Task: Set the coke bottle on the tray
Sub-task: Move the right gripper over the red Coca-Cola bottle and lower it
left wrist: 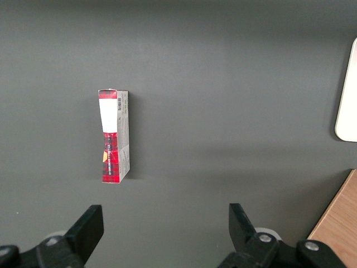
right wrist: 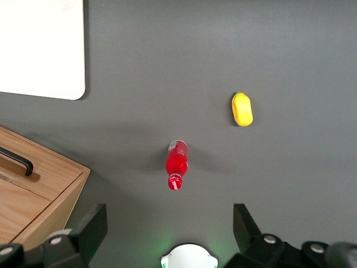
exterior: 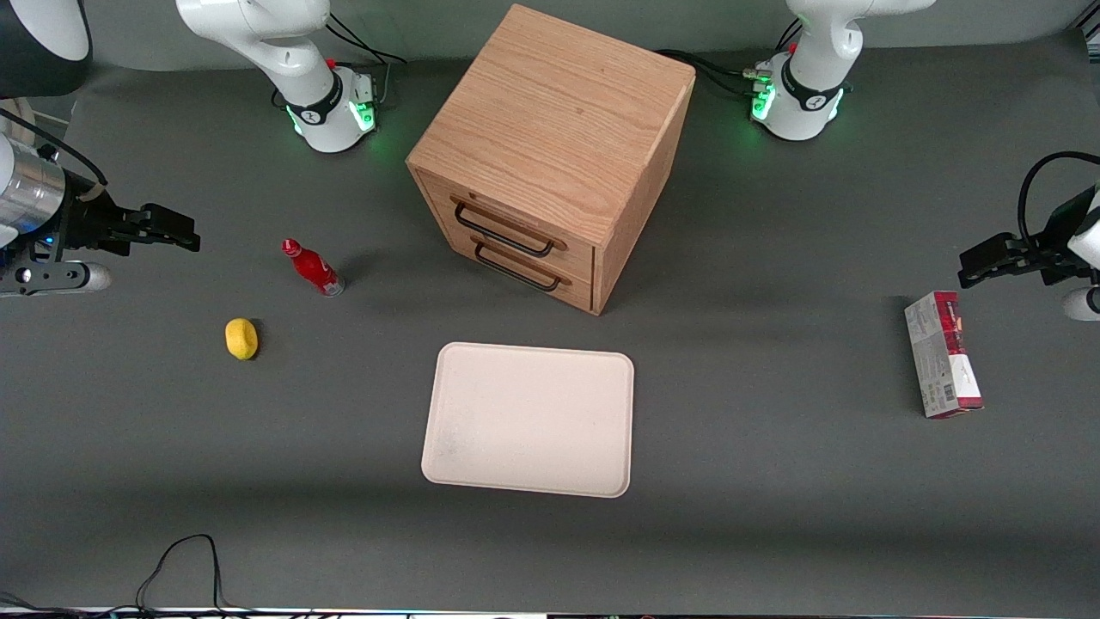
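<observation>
The coke bottle (exterior: 312,267), small and red with a red cap, stands on the grey table between my right gripper and the wooden cabinet. It also shows in the right wrist view (right wrist: 177,163). The tray (exterior: 528,419), pale cream and flat, lies nearer the front camera than the cabinet, with nothing on it; one corner shows in the right wrist view (right wrist: 39,50). My right gripper (exterior: 182,235) hovers at the working arm's end of the table, apart from the bottle. In the right wrist view the gripper (right wrist: 167,226) is open and holds nothing.
A wooden drawer cabinet (exterior: 550,146) with two black handles stands mid-table. A small yellow object (exterior: 241,338) lies nearer the front camera than the bottle. A red-and-grey carton (exterior: 943,352) lies toward the parked arm's end.
</observation>
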You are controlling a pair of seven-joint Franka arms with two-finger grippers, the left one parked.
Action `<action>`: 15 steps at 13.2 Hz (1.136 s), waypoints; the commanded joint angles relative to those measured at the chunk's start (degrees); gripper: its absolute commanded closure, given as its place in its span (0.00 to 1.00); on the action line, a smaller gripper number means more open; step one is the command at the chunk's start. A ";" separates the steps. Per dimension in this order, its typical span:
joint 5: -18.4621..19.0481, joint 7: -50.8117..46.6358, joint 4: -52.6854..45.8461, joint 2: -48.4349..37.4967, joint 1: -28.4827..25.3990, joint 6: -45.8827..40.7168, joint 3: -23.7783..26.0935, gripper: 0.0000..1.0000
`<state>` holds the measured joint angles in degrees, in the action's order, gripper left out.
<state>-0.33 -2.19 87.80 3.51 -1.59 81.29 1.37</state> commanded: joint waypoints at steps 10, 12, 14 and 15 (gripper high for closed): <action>0.77 -0.72 10.26 -8.92 -0.69 -1.57 0.74 0.00; 0.86 -0.71 19.99 -17.00 -0.69 2.97 0.74 0.00; 0.86 -0.54 28.27 -23.95 -0.87 6.15 0.74 0.00; 0.86 -0.36 30.74 -26.42 -0.95 6.25 0.74 0.00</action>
<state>-0.32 -2.20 108.47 -14.06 -2.11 83.90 2.00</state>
